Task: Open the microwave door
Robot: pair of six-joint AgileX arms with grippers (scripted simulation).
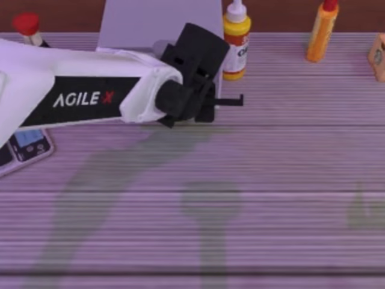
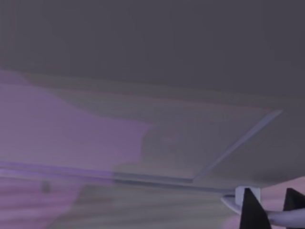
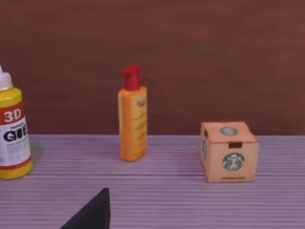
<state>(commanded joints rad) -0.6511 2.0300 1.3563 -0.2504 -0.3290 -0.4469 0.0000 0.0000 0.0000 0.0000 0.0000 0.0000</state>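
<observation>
Microwave: the pale microwave [image 1: 157, 24] sits at the far edge of the table, at about 11 o'clock from the middle of the top view. Only its flat top shows there; the left arm covers its front.

Microwave door: in the left wrist view the microwave door [image 2: 157, 138] fills most of the picture as a greyish see-through pane with a thin pale frame. How far it stands open I cannot tell.

Left arm: the white arm reaches across from the 9 o'clock side of the table, and its black end is right at the microwave's front.

Left claw: the left gripper [image 1: 231, 100] pokes out past the microwave's right front corner, toward 3 o'clock, just below the yellow bottle. Two dark fingertips [image 2: 251, 210] show close by a small pale piece at the door's edge. The two tips sit a narrow gap apart; whether they pinch that piece I cannot tell.

Right arm: it is out of the top view. Only one dark tip of the right gripper [image 3: 93, 214] shows in its own view, so I cannot tell if that claw is wide or narrow.

Other things: a yellow bottle [image 1: 236, 45] stands just right of the microwave. An orange bottle with a red cap [image 1: 322, 31] stands at about 1 o'clock. A small brown box [image 3: 228, 151] is near the table's right edge. A flat scale [image 1: 27, 144] lies at 9 o'clock, partly under the arm. A red-capped bottle [image 1: 27, 27] peeks out at 10 o'clock.

Table: the table [image 1: 271, 198] has purple stripes.
</observation>
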